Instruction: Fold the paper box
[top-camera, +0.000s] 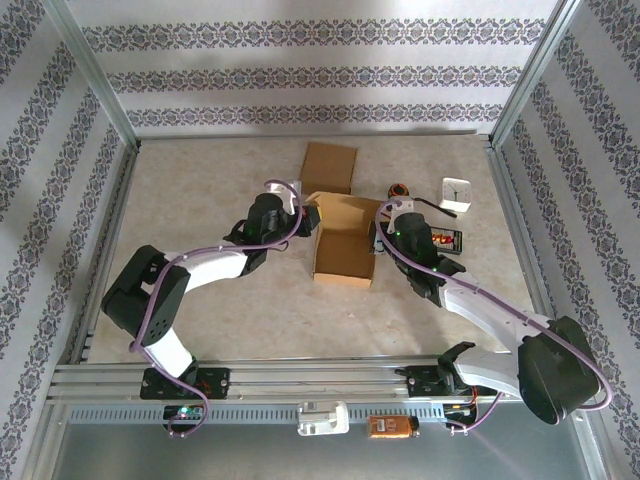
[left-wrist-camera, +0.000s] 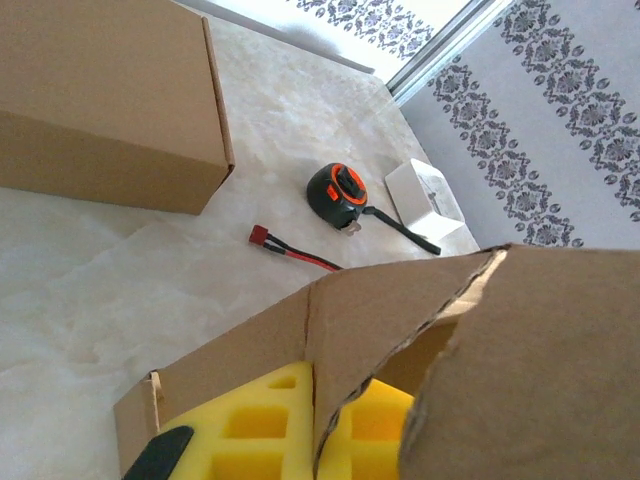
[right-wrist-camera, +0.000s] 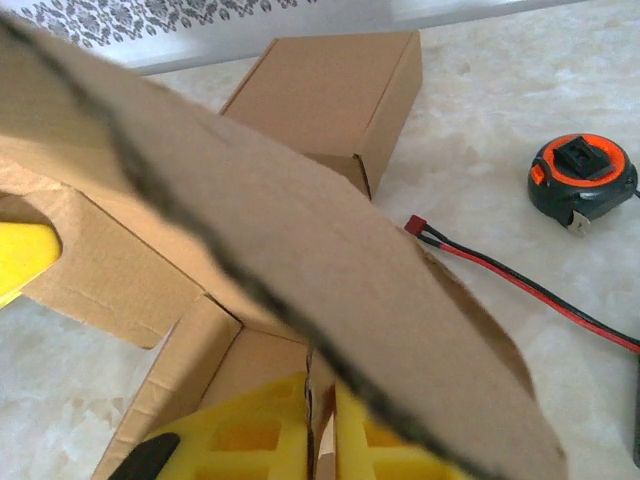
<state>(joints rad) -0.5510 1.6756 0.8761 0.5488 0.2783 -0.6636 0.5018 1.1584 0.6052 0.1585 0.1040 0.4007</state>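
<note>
Left jaws were pinched shut on the left side of the paper box (top-camera: 343, 250), right jaws on its right side. Box sat mid-frame on the worktop (top-camera: 220, 190). Risk: uneven pulling could tear a crease or skid the box onto the cable (right-wrist-camera: 500, 270) right of it.

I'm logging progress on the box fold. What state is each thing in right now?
open box: lid up, not folded shut, empty inside.
closed box: fully closed.
tape measure: blade retracted.
cable: red plug end free.
clock: hands too small to read.
left gripper: shut on the open box's left wall.
right gripper: shut on its right wall.
</note>
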